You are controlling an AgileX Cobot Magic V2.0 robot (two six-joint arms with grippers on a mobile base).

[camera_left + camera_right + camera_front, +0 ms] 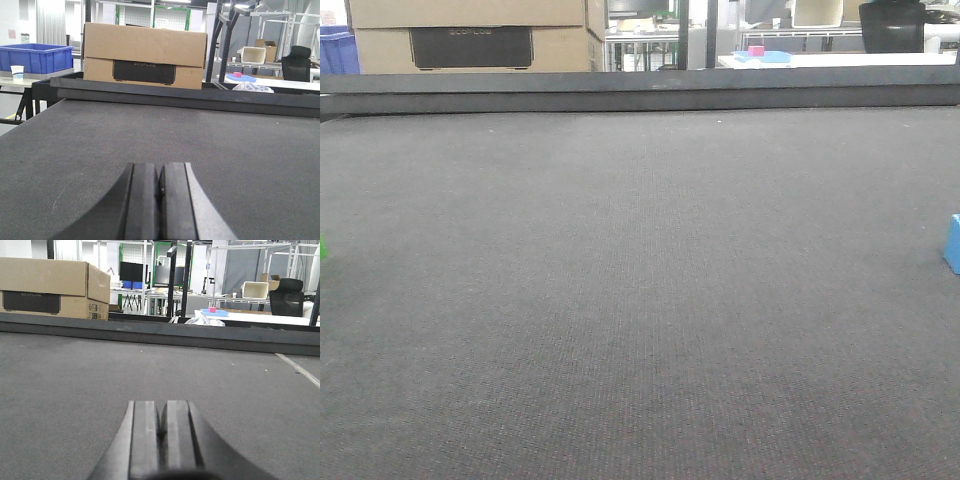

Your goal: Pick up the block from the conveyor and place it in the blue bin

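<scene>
Both left hand (pixel 159 200) and right hand (pixel 162 440) pinched closed, empty, low over the dark grey woven conveyor belt (pixel 640 300); the small blue block (pixel 953 243) sits off toward the right hand's side, probably light and rigid, so pinch its flat sides

Setting: industrial lab or warehouse workshop. A dark woven conveyor (pixel 210 145) is stretching out ahead of the left claw (pixel 160 172), a cardboard box (pixel 145 50) sitting straight beyond it past the rail (pixel 200 98) and a blue bin (pixel 35 57) standing far off to its left. Far ahead of the right claw (pixel 162 410), steel racking (pixel 188 275), monitors (pixel 132 271), a white crate (pixel 255 290) and a black office chair (pixel 286 295) are filling the background.
</scene>
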